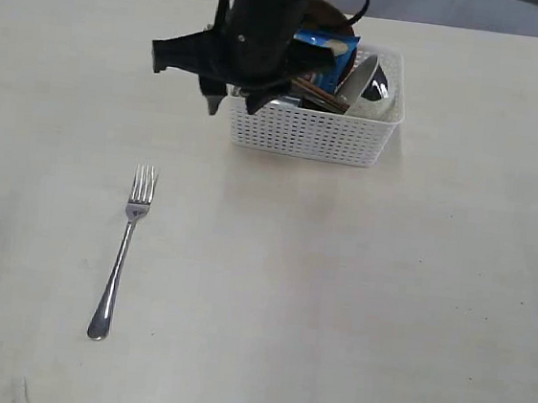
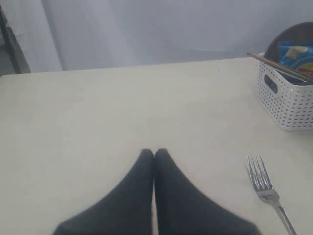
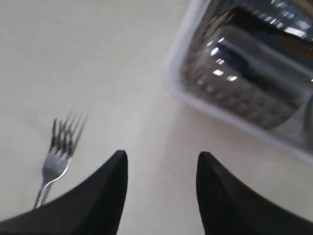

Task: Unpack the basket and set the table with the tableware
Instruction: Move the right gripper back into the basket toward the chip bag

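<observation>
The white basket [image 1: 314,137] stands at the far middle of the table [image 1: 384,300], holding the brown plate [image 1: 329,15], chopsticks [image 1: 317,95] and a shiny steel piece [image 1: 369,77]. The steel fork [image 1: 126,244] lies alone on the table, front left. My right gripper [image 1: 231,104] hangs open and holds nothing, over the basket's left end. The right wrist view shows its gripper [image 3: 163,159] above bare table between fork [image 3: 56,156] and basket [image 3: 230,120]. My left gripper [image 2: 154,152] is shut and holds nothing, over the table, with the fork [image 2: 264,183] beside it.
A blue chip packet [image 1: 328,54] leans in the basket against the plate. In the left wrist view the basket [image 2: 293,107], chopsticks [image 2: 279,66] and packet [image 2: 296,56] sit at the far side. A pale curtain [image 2: 171,24] runs behind the table.
</observation>
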Controlling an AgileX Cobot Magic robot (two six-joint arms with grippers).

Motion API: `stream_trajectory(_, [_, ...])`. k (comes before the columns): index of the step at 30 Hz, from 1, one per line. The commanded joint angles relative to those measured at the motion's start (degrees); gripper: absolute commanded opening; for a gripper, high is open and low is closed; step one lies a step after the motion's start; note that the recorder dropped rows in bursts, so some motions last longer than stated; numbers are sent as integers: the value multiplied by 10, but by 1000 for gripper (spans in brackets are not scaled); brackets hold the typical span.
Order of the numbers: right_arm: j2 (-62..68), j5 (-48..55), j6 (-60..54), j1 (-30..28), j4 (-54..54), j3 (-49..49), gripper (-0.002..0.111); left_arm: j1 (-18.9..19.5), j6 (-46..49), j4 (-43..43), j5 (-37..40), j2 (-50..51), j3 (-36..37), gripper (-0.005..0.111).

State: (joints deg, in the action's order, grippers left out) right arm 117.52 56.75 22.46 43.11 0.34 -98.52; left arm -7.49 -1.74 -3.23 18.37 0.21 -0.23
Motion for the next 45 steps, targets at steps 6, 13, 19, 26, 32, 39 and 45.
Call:
stream_trajectory(6, [15, -108, -54, -15, -194, 0, 43, 1, 0, 1, 0, -2, 2, 0])
stream_trajectory(13, [59, -151, -115, -15, -209, 0, 43, 1, 0, 1, 0, -2, 2, 0])
stream_trajectory(19, [75, -159, -105, -15, -275, 0, 43, 1, 0, 1, 0, -2, 2, 0])
stream_trajectory(26, [97, -160, -77, -15, -326, 0, 43, 1, 0, 1, 0, -2, 2, 0])
stream_trajectory(32, [106, -160, -77, -15, -333, 0, 38, 1, 0, 1, 0, -2, 2, 0])
stream_trajectory(39, [106, -154, -77, -15, -333, 0, 0, 1, 0, 1, 0, -2, 2, 0])
stream_trajectory(45, [102, -132, -77, -15, -333, 0, 0, 1, 0, 1, 0, -2, 2, 0])
